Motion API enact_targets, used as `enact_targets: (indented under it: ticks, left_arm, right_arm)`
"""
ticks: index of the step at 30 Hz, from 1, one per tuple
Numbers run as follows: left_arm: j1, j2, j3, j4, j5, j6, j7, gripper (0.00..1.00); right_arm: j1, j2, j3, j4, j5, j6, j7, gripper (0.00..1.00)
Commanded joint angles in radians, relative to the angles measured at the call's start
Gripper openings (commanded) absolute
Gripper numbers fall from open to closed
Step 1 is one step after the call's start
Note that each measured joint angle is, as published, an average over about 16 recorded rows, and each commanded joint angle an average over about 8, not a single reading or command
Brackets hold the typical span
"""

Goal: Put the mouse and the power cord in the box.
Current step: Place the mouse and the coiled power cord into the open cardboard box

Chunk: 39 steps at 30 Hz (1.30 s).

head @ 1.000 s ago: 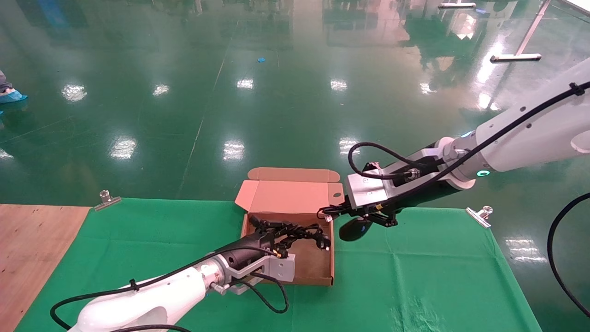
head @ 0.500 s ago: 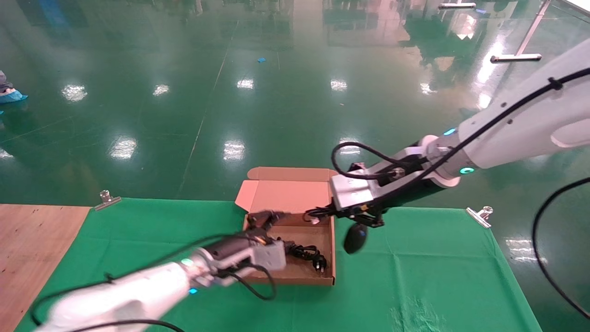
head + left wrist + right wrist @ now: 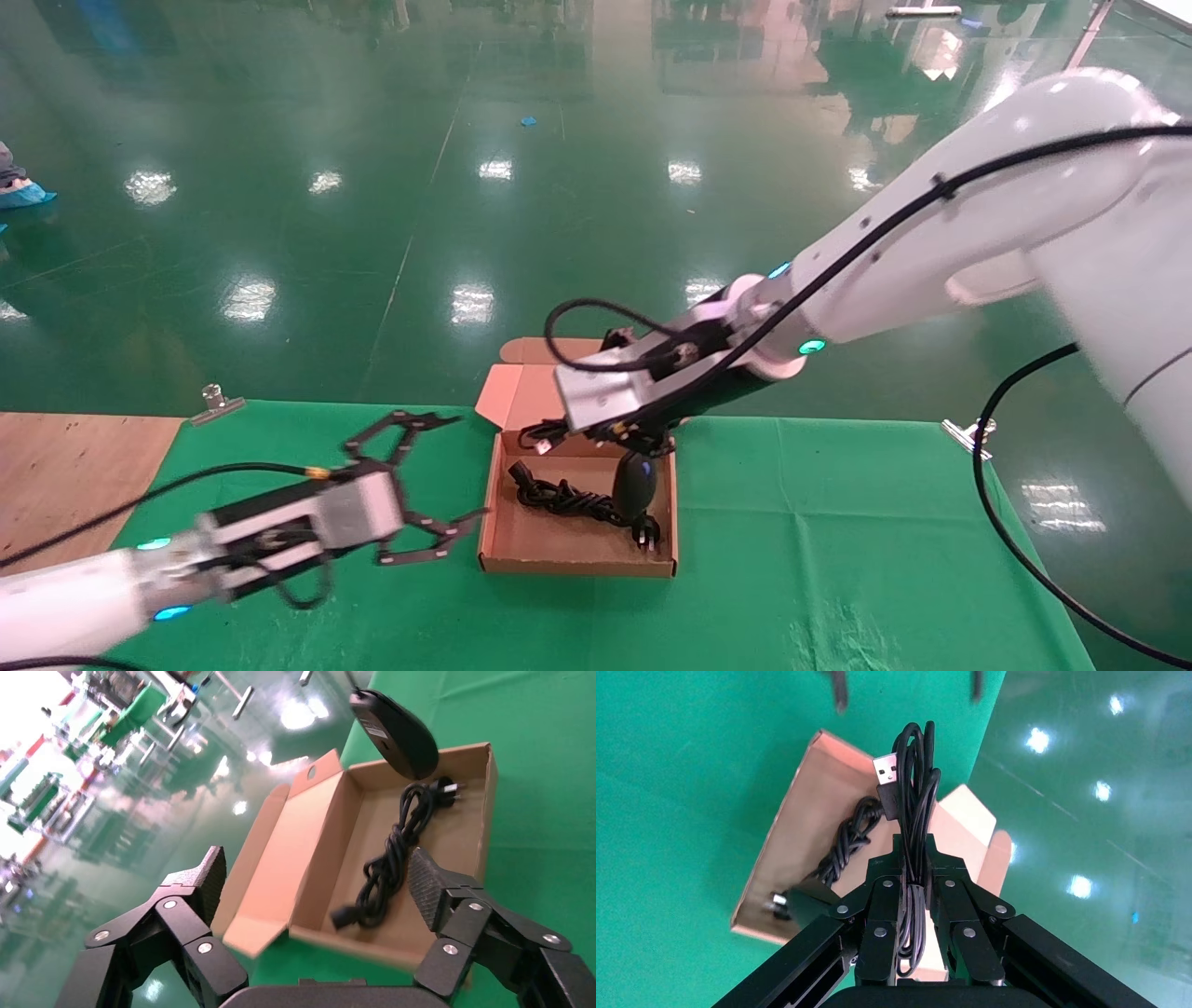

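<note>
Lying open on the green tabletop [image 3: 838, 522], the box [image 3: 507, 559] already holds the power cord [image 3: 568, 499], so the mouse is the step in hand. The right hand [image 3: 610, 433], clamped on the bundled thin cable, dangles the mouse [image 3: 633, 485] above the box's right part; lowering and letting go looks next. The left hand [image 3: 424, 485], spread wide and empty, sits just left of the box.
</note>
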Motion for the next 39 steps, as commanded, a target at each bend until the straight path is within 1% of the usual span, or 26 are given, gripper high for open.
enact_targets:
  ticks: [1, 6, 9, 14, 16, 18, 21, 26, 33, 39]
  left_arm:
    - [0.005, -0.042, -0.007, -0.007, -0.015, 0.032, -0.032, 1.0]
    - [-0.018, -0.1, -0.034, -0.013, -0.07, 0.106, -0.132, 1.0]
    - [-0.043, -0.116, -0.042, -0.01, -0.091, 0.149, -0.181, 1.0]
    - [-0.081, -0.11, -0.042, 0.015, -0.099, 0.197, -0.224, 1.0]
    - [-0.093, -0.099, -0.037, 0.032, -0.095, 0.208, -0.229, 1.0]
    - [-0.101, -0.086, -0.033, 0.052, -0.091, 0.215, -0.227, 1.0]
    - [-0.109, -0.065, -0.028, 0.086, -0.084, 0.22, -0.216, 1.0]
    - [-0.109, -0.039, -0.025, 0.144, -0.08, 0.232, -0.19, 1.0]
    - [-0.113, -0.023, -0.027, 0.207, -0.084, 0.266, -0.161, 1.0]
    - [-0.126, -0.014, -0.026, 0.244, -0.081, 0.286, -0.147, 1.0]
  right_arm:
    - [-0.009, -0.003, -0.024, 0.021, 0.021, 0.022, 0.01, 0.0]
    - [-0.04, -0.004, -0.097, 0.039, 0.07, 0.104, 0.019, 0.0]
    - [-0.059, -0.003, -0.136, 0.034, 0.089, 0.181, 0.013, 0.0]
    - [-0.092, -0.002, -0.183, 0.011, 0.114, 0.337, -0.004, 0.0]
    - [-0.104, -0.001, -0.199, 0.003, 0.126, 0.386, -0.012, 0.0]
    - [-0.117, -0.001, -0.216, -0.006, 0.139, 0.42, -0.02, 0.0]
    - [-0.137, -0.001, -0.24, -0.017, 0.163, 0.452, -0.032, 0.0]
    - [-0.17, -0.002, -0.276, -0.025, 0.208, 0.486, -0.049, 0.0]
    - [-0.21, -0.006, -0.338, -0.002, 0.262, 0.528, -0.061, 0.0]
    - [-0.236, -0.006, -0.401, 0.022, 0.289, 0.559, -0.059, 0.0]
